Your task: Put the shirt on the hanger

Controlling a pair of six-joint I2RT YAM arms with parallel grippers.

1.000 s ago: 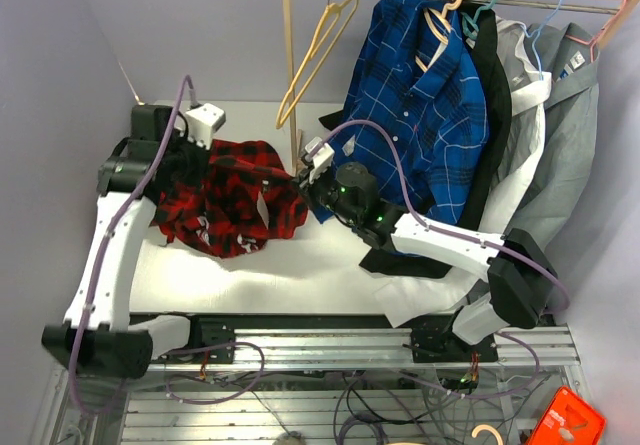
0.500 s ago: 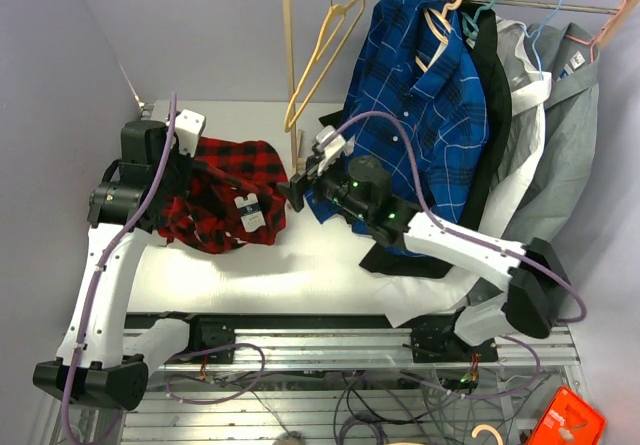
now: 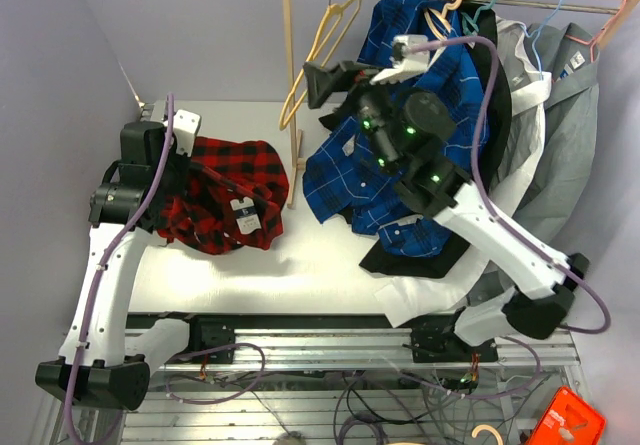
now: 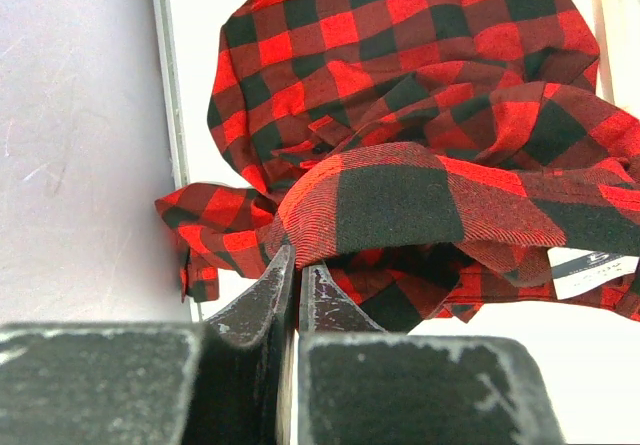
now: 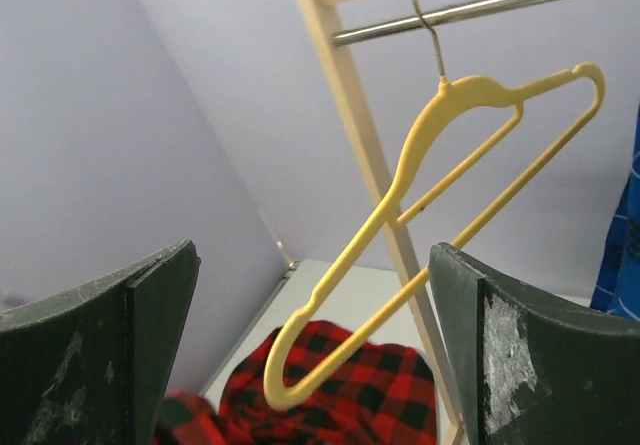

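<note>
Red-plaid shirt lies crumpled on the table, left gripper pinching its edge, while the wide-open right gripper faces the hanger beside the rack post.

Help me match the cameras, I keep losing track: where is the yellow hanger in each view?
Top external: hanger hangs beside the rack post, top centre.
Left wrist: not in it.
Right wrist: hanger at centre, slanting down left.
Shared landmark: red plaid shirt, seen in all three.
</note>
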